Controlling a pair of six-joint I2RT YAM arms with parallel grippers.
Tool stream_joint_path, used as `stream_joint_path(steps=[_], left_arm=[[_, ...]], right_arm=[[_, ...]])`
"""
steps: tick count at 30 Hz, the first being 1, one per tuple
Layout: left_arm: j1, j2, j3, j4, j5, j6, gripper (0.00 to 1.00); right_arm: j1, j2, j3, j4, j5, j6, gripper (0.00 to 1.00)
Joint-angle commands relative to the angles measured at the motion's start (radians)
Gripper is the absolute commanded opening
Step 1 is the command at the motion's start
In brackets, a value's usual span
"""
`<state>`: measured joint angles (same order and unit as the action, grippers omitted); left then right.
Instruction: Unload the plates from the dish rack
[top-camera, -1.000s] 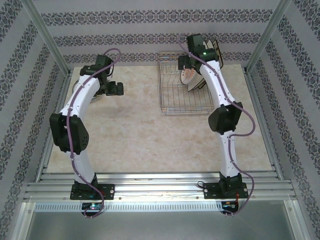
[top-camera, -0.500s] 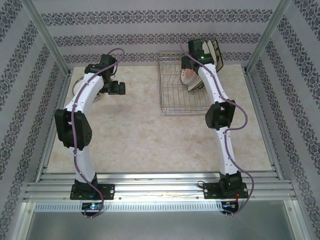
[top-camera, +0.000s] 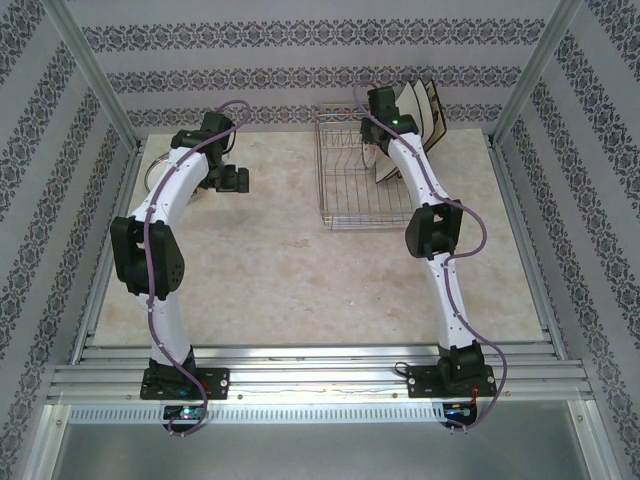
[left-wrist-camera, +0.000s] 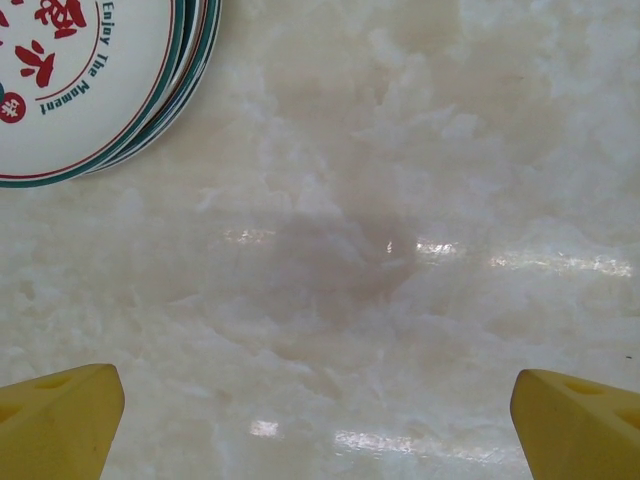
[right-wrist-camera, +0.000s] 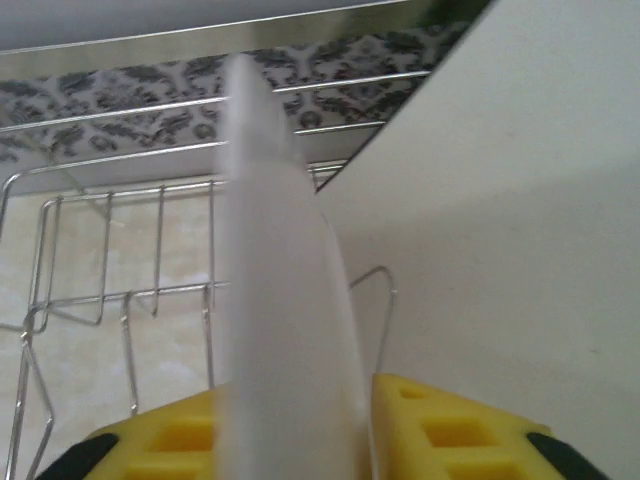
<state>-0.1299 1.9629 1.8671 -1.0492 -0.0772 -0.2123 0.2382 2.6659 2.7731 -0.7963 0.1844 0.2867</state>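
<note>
Now that my right pincer (right-wrist-camera: 300, 430) has drawn in from fully spread, its yellow pads (right-wrist-camera: 450, 420) sit against both faces of a plate (right-wrist-camera: 280, 280) seen edge-on. I read that as a pinch on its rim, though I cannot tell how firm it is. Over the same second the arm has reached further in over the far end of the rack (top-camera: 365, 200), which stands at the far edge of the table (top-camera: 280, 270), right of centre.

The plate stands upright among the divider wires. The square plates (top-camera: 420, 105) lean in the rack's far right corner, and the nearest is close beside my right pad.

My left pincer (left-wrist-camera: 320, 420) stays spread wide above bare table near the far left corner, just beside the stack (left-wrist-camera: 90, 80) of round plates lying there.

So the reach looks finished, and I judge the lift comes next — straight up, clear of the wires, without knocking the square neighbour. With a stack on the table and plates left in the rack, I reckon the unloading is partly done.
</note>
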Motion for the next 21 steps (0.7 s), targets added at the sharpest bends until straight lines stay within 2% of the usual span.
stream_joint_path(steps=[1, 3, 5, 9, 21], left_arm=[[-0.007, -0.032, 0.005, -0.028, -0.019, 0.016, 1.00], [-0.006, -0.033, 0.009, -0.028, -0.022, 0.019, 1.00], [-0.005, -0.033, 0.010, -0.029, -0.030, 0.021, 1.00], [-0.005, -0.024, 0.024, -0.039, -0.036, 0.021, 1.00], [-0.002, -0.015, 0.038, -0.040, -0.039, 0.022, 1.00]], right_arm=[[0.027, -0.026, -0.006, 0.019, 0.012, 0.004, 0.22], [0.031, -0.049, -0.022, 0.019, 0.018, 0.007, 0.18], [0.035, -0.069, -0.030, 0.014, 0.027, 0.005, 0.08], [0.038, -0.110, -0.033, 0.008, 0.030, -0.010, 0.01], [0.037, -0.266, -0.024, -0.061, 0.094, -0.094, 0.00]])
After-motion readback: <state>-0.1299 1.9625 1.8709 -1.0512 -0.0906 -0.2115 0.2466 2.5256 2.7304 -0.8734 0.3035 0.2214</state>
